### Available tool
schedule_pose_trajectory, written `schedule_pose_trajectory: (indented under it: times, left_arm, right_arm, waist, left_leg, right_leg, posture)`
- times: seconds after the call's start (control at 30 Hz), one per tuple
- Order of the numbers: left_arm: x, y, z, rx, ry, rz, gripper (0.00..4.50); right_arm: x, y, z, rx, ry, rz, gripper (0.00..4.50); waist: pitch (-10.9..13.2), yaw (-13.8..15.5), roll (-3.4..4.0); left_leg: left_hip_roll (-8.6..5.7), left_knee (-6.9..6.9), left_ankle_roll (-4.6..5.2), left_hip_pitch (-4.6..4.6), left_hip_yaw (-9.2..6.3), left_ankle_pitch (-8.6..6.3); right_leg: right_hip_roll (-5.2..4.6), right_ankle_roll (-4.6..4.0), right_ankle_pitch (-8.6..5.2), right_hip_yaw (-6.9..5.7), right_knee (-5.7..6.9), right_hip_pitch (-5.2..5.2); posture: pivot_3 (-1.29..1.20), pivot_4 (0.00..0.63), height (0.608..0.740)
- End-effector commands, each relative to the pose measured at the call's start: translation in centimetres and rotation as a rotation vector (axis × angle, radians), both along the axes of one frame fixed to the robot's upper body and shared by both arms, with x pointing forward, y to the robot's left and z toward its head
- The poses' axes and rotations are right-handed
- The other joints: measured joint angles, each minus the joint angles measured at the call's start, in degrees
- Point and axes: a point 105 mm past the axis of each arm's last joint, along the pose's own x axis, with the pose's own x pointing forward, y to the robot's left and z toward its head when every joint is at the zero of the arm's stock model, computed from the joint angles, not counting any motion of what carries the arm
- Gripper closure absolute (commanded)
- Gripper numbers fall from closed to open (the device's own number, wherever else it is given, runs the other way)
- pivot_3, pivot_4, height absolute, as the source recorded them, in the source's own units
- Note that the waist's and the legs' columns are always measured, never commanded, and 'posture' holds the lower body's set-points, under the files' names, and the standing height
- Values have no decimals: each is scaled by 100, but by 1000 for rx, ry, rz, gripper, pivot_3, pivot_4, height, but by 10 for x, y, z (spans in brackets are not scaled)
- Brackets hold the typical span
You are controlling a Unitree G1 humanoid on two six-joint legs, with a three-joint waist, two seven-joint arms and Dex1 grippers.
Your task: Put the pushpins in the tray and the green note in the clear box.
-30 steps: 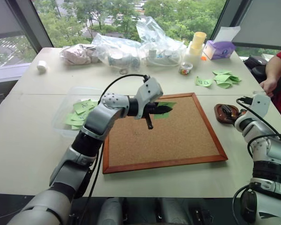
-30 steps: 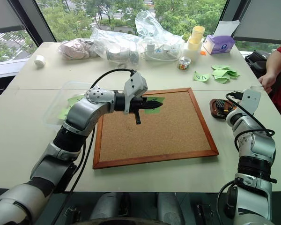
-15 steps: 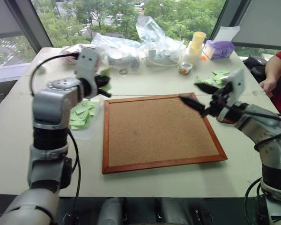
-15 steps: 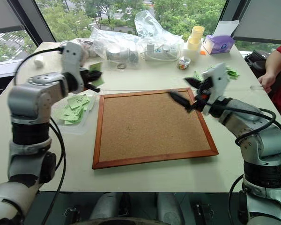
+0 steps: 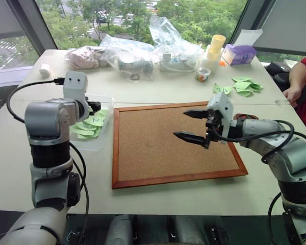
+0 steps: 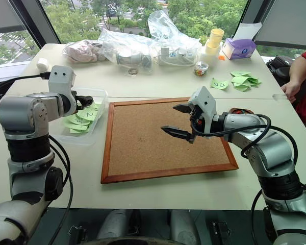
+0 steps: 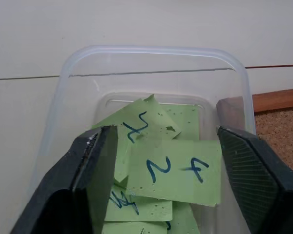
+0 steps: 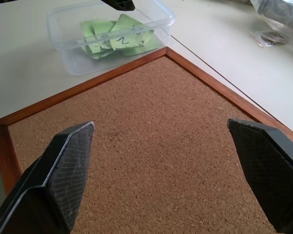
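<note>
The clear box (image 5: 103,142) stands left of the corkboard (image 5: 158,148) and holds several green slips. The green note (image 7: 176,170) lies on top of them, free of any grip. My left gripper (image 7: 161,141) hovers just above the box, open and empty, one finger on either side of the note. My right gripper (image 5: 182,124) is open and empty above the far right part of the corkboard, pointing left. The dark brown tray (image 6: 240,110) is mostly hidden behind my right forearm. I cannot make out the pushpins.
A bunch of green slips (image 5: 242,85) lies at the far right. Clear plastic bags (image 5: 158,51), yellow cups (image 5: 214,48), a purple tissue box (image 5: 238,53) and a small jar (image 5: 202,75) line the back. A person's arm (image 5: 301,76) rests at the right edge.
My left gripper carried the green note left from the corkboard to the clear box and opened; the note now lies inside. My right gripper swung left from the tray to over the corkboard.
</note>
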Motion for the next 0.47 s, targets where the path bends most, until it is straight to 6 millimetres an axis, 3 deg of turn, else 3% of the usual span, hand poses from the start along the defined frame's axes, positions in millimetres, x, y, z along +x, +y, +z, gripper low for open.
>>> schedule_pose_trajectory:
  times: [0.03,0.23,0.33,0.37,0.43,0.47]
  left_arm:
    - [0,5,22,37,-113,14,67]
    - [-4,-4,67,90,-392,-182,67]
    - [-20,-36,79,-104,-454,-447,67]
    - [-35,-58,89,-189,-521,-617,67]
    - [-63,-82,81,-292,-499,-837,67]
    - [-66,-83,73,-265,-479,-855,67]
  right_arm:
    - [0,-1,12,3,-55,10,0]
    - [-2,-28,42,159,-52,-101,0]
    - [-12,-48,26,96,6,-161,0]
    - [-13,-57,18,58,21,-198,0]
    - [-13,-68,12,51,38,-250,0]
    - [-13,-70,10,57,44,-258,0]
  waist:
    - [0,3,0]
    - [3,20,-3]
    - [2,71,-4]
    - [2,89,-8]
    - [2,93,-7]
    - [2,93,-7]
  left_leg:
    - [0,0,0,0,0,0]
    - [2,-1,-2,0,4,0]
    - [-2,-2,-1,-2,3,-1]
    - [-3,-2,2,-1,2,-2]
    - [-3,-2,4,-3,7,-3]
    - [-3,-1,5,-2,9,-4]
  right_leg:
    - [-1,0,0,0,0,0]
    - [-7,-1,0,-1,1,-2]
    - [-14,-1,1,-8,-2,1]
    - [-15,-2,0,-13,-3,3]
    - [-19,-2,0,-13,-10,3]
    - [-21,-2,0,-13,-6,3]
  posture:
    - [0,150,735]
    - [0,150,735]
    - [0,150,735]
    - [0,150,735]
    - [0,150,735]
    - [0,150,735]
